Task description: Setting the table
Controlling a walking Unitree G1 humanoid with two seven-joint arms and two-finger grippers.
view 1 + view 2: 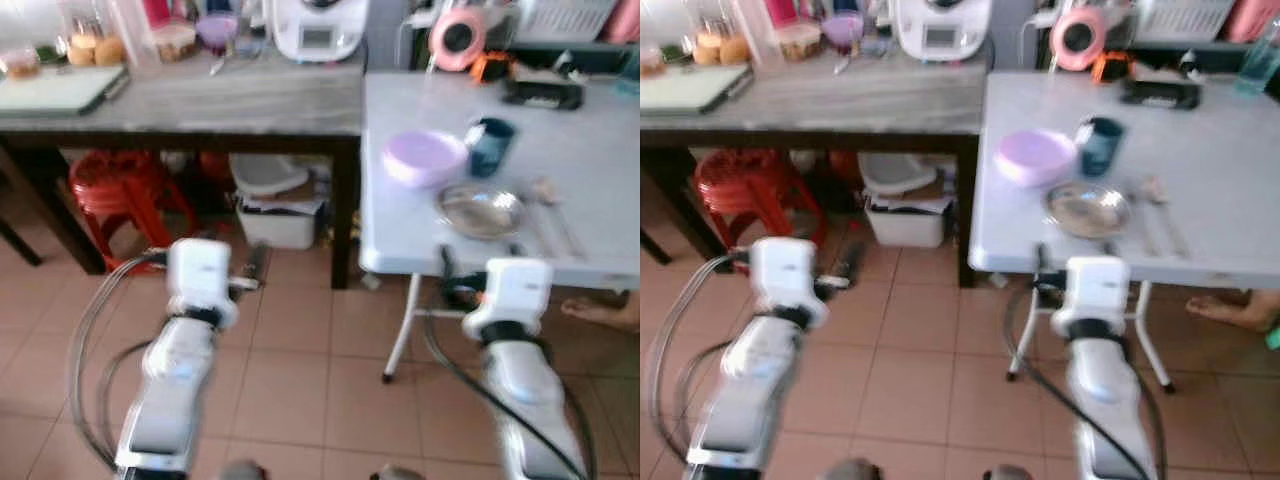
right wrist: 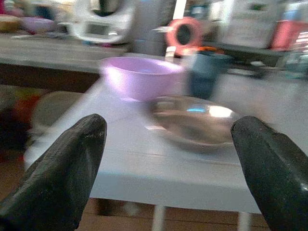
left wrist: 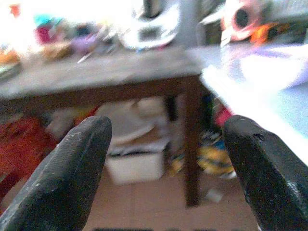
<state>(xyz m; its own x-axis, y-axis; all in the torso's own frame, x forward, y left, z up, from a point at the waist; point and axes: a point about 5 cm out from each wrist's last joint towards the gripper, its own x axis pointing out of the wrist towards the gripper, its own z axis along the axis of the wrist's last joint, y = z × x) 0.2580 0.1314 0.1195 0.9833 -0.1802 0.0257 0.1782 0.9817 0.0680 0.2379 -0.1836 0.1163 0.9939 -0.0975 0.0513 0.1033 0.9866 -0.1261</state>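
Right wrist view: right claw [image 2: 168, 168] wide open, empty.

Utensils [image 1: 553, 222] beside plate — blurred.

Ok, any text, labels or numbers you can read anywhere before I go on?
None can be read.
White appliance on the wooden table: its front panel is too blurred to read.
Purple bowl, dark cup, metal plate: no print shows.
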